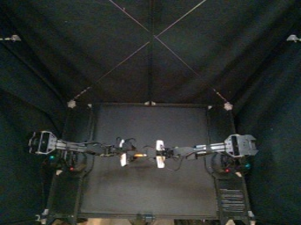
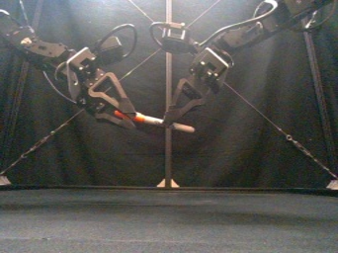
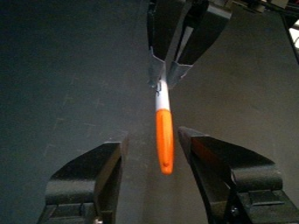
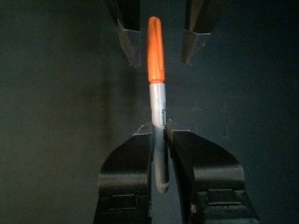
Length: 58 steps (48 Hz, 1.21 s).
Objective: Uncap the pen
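The marker pen hangs above the surface, jaws of the right gripper clamped on its barrel — those of the left gripper, parted either side of the orange cap, should close squarely, then pull straight off.

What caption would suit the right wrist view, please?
Right gripper shut on the marker pen by its barrel; left gripper open around the orange cap.

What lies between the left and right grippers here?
Only the pen: orange cap inside the open left gripper, barrel clamped by the right gripper. Both wrist views show it.
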Motion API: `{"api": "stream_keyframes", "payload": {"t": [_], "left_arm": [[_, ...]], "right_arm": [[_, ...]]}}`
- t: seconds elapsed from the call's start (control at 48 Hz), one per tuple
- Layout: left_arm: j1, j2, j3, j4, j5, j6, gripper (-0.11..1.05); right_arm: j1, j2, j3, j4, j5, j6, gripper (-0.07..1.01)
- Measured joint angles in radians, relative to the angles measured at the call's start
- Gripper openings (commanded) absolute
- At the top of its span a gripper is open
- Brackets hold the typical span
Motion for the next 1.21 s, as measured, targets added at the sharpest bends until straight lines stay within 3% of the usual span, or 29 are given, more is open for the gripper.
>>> {"api": "stream_keyframes", "payload": {"t": [0.229, 0.292, 0.438, 0.479, 0.75, 0.771, 0.792, 0.833, 1.208], "left_arm": [[0.003, 0.0, -0.006, 0.0, 0.0, 0.0, 0.59], [0.003, 0.0, -0.006, 0.0, 0.0, 0.0031, 0.52], [0.003, -0.002, -0.006, 0.0, 0.0, 0.0031, 0.42], [0.005, -0.003, -0.003, 0.0, 0.0, 0.0, 0.42], [0.0, -0.054, 0.031, 0.0, -0.008, 0.0015, 0.42], [0.0, -0.058, 0.032, 0.0, -0.008, -0.0015, 0.42], [0.002, -0.066, 0.041, 0.002, 0.0, 0.0015, 0.42], [0.003, -0.08, 0.067, 0.0, 0.005, -0.0046, 0.42], [0.003, -0.178, 0.13, -0.002, 0.003, -0.0031, 0.42]], "right_arm": [[0.0, 0.0, 0.0, -0.006, 0.0, 0.011, 0.48], [-0.003, 0.0, 0.0, -0.006, 0.0, -0.002, 0.48], [-0.002, 0.0, 0.003, -0.006, 0.0, 0.008, 0.47], [-0.002, -0.002, 0.008, -0.006, -0.002, 0.008, 0.47], [-0.006, -0.054, 0.06, 0.008, -0.014, 0.011, 0.47], [-0.008, -0.063, 0.066, 0.009, -0.015, 0.011, 0.47], [-0.009, -0.071, 0.08, 0.015, -0.015, 0.021, 0.47], [-0.012, -0.084, 0.103, 0.015, -0.009, 0.009, 0.47], [-0.031, -0.153, 0.17, 0.028, -0.021, 0.014, 0.47]]}}
